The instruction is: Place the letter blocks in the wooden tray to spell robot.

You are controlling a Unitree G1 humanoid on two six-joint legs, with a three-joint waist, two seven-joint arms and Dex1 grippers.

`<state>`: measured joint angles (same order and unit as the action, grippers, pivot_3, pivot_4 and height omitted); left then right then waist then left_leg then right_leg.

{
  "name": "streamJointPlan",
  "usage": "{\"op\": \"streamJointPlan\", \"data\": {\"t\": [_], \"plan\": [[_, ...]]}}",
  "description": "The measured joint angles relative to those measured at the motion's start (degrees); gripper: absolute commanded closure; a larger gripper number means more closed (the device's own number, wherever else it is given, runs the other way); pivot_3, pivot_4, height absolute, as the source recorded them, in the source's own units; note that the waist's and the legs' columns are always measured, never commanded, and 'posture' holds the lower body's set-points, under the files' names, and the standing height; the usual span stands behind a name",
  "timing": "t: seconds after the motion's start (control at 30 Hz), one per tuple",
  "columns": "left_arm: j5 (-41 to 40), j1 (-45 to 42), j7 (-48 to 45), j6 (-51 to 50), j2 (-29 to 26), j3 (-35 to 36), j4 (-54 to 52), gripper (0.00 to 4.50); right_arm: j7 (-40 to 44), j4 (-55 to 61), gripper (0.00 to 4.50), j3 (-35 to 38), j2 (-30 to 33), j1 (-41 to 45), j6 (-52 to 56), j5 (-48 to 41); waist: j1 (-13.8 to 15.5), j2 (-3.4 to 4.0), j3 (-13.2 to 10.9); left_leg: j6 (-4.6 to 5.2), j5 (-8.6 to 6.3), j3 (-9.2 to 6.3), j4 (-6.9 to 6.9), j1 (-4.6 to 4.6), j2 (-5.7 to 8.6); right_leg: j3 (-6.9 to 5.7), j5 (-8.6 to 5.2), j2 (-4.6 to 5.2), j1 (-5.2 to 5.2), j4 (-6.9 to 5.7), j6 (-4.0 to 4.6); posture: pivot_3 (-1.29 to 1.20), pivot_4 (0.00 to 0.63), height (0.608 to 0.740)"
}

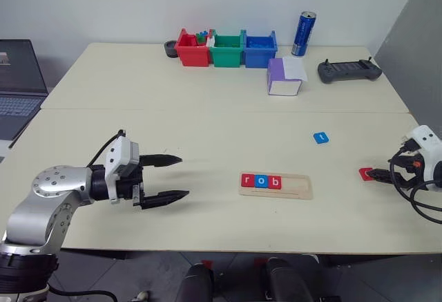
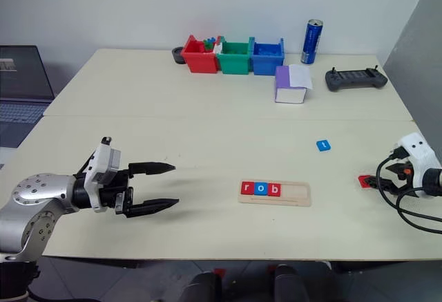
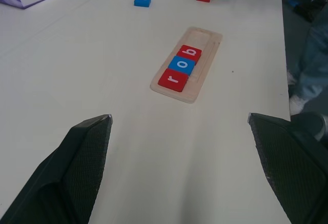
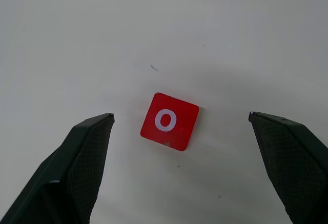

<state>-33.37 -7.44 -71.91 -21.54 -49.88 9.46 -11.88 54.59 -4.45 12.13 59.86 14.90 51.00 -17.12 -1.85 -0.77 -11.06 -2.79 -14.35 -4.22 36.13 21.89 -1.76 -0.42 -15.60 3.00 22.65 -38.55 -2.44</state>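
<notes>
The wooden tray [image 1: 297, 186] lies near the table's front, middle. It holds three letter blocks from its left end: red r [image 1: 247, 180], blue o [image 1: 261, 181], red b [image 1: 274, 182]. Its right part is bare. A blue block t [image 1: 320, 137] lies loose behind and to the right of the tray. A red block o [image 4: 169, 121] lies flat near the right edge [image 1: 365, 173]. My right gripper [image 4: 180, 115] hovers over it, open, the fingers well apart on either side and not touching it. My left gripper [image 1: 184, 175] is open, left of the tray, pointing toward it.
At the table's back stand red [image 1: 192, 50], green [image 1: 227, 50] and blue [image 1: 260, 50] bins, a blue can [image 1: 304, 34], a purple-and-white box [image 1: 284, 77] and a dark controller [image 1: 349, 71]. A laptop [image 1: 17, 84] sits off to the left.
</notes>
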Motion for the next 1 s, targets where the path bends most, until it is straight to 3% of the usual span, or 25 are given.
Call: {"op": "streamJointPlan", "data": {"t": [0.5,0.6,0.83,1.0], "plan": [[0.0,-0.1,0.0,0.5,0.0,-0.1,0.0,0.00,-7.4,-0.7,0.02,-2.1,-5.0,0.2,2.2,0.1,0.0,-0.01,0.0,0.00,0.00,0.00,0.01,-0.01,0.00,0.00,0.00,0.00,0.00,-0.03,0.00,0.00,0.150,0.740],[0.0,-0.1,-0.1,0.5,0.0,-0.1,0.0,0.00,-8.3,-0.7,0.64,-2.0,-5.5,0.2,2.2,0.1,0.0,-0.03,0.0,0.00,0.00,0.00,0.03,-0.01,0.00,0.00,0.00,0.00,-0.01,-0.03,0.00,0.00,0.150,0.740],[0.0,-0.6,-0.2,0.5,0.0,-0.1,0.2,0.00,-8.5,0.0,3.06,-1.5,-5.9,0.1,3.5,-0.3,0.0,-0.03,0.0,0.00,0.00,-0.01,0.02,-0.02,0.00,0.00,0.00,-0.01,-0.01,-0.04,0.00,0.00,0.150,0.740],[0.0,-0.6,-0.2,0.5,0.0,-0.1,0.2,0.00,-8.1,0.9,3.06,-2.3,-4.8,0.1,4.5,-0.4,0.0,-0.03,0.0,0.00,0.00,-0.01,0.02,-0.02,0.00,0.00,0.00,-0.01,-0.01,-0.04,0.00,0.00,0.150,0.740]]}}
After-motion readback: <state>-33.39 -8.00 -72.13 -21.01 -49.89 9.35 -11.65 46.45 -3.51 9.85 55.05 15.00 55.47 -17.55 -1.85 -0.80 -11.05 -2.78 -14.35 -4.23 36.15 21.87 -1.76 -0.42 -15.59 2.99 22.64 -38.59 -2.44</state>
